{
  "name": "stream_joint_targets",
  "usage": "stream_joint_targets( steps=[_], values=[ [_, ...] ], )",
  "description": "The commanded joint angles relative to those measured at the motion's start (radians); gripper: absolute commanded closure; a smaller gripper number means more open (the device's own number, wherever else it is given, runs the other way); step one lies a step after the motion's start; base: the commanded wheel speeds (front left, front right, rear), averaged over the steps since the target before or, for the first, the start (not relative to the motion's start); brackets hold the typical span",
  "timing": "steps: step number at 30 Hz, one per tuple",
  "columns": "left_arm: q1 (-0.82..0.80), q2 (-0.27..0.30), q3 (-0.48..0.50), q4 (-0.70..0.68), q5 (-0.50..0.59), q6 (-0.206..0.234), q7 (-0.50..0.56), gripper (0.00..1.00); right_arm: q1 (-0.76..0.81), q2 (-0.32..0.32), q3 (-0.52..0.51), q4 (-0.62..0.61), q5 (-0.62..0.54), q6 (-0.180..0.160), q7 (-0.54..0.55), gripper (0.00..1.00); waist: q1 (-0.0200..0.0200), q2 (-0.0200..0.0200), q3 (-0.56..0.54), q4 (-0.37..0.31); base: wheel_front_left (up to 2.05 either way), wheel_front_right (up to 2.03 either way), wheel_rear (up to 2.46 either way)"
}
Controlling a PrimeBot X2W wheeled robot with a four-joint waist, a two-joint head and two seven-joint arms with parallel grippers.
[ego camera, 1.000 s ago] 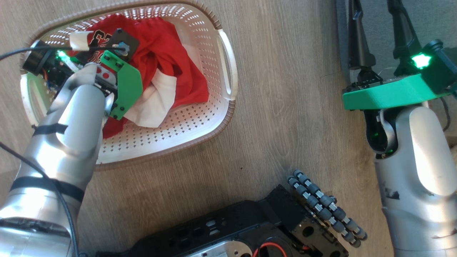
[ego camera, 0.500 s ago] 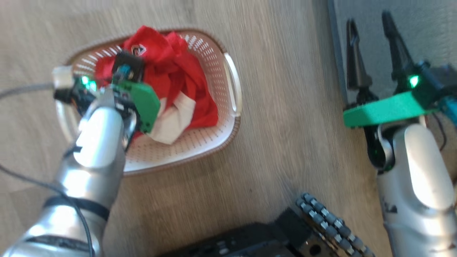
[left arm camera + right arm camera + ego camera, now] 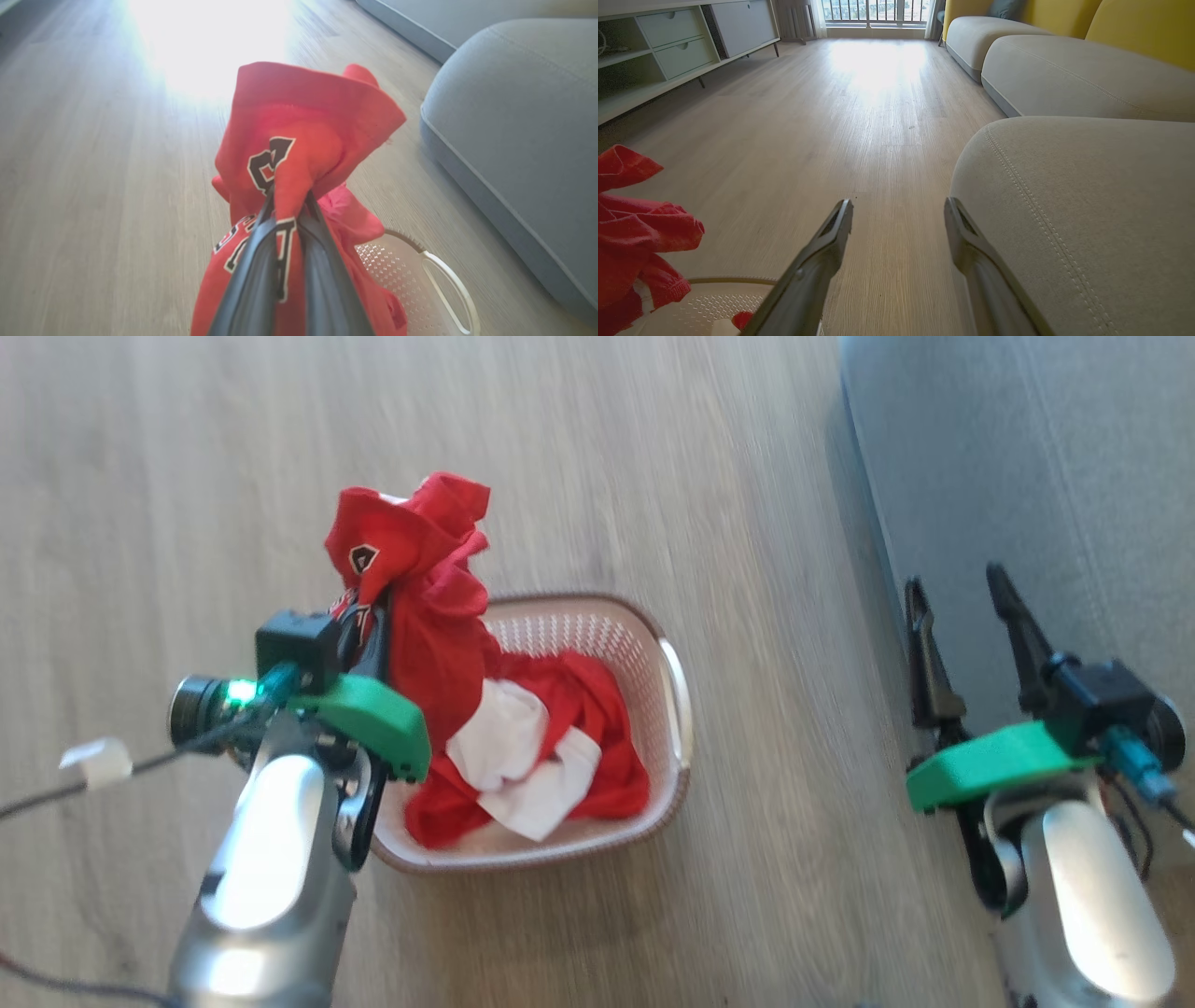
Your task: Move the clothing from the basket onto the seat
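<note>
Left wrist view: left gripper (image 3: 288, 201), tips buried, clenched on clothing (image 3: 308, 116); right wrist view: right gripper (image 3: 899, 205) agape.

Pale wood-grain plank floor (image 3: 878, 140) runs the length of the room, washed with glare near a window (image 3: 878, 10) with a dark railing behind it. A low pale cabinet (image 3: 682, 56) with drawers and open shelves stands on thin legs along one wall. Yellow back cushions (image 3: 1143, 32) rise opposite, with a dark blue-grey pillow (image 3: 1006, 8) beside them.
</note>
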Motion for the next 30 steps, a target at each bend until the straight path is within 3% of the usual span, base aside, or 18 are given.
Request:
stream_joint_targets(
  steps=[1, 9, 30],
  values=[
    [0.034, 0.015, 0.040, -0.070, -0.003, 0.011, -0.013, 1.00, 0.020, -0.003, 0.014, -0.023, -0.011, 0.000, -0.006, 0.00, 0.0001, -0.0001, -0.102, 0.061, 0.00, 0.00, 0.00],
    [0.215, 0.012, 0.096, -0.294, -0.021, 0.011, -0.013, 1.00, 0.081, -0.026, 0.014, -0.008, -0.034, 0.000, -0.006, 0.00, 0.0001, -0.0001, -0.186, 0.082, 0.00, 0.00, 0.00],
    [0.313, 0.009, 0.180, -0.308, -0.013, -0.007, -0.013, 1.00, 0.136, -0.042, 0.033, 0.028, -0.056, 0.000, -0.006, 0.00, 0.0001, -0.0001, -0.281, 0.086, 0.00, 0.00, 0.00]
  ],
)
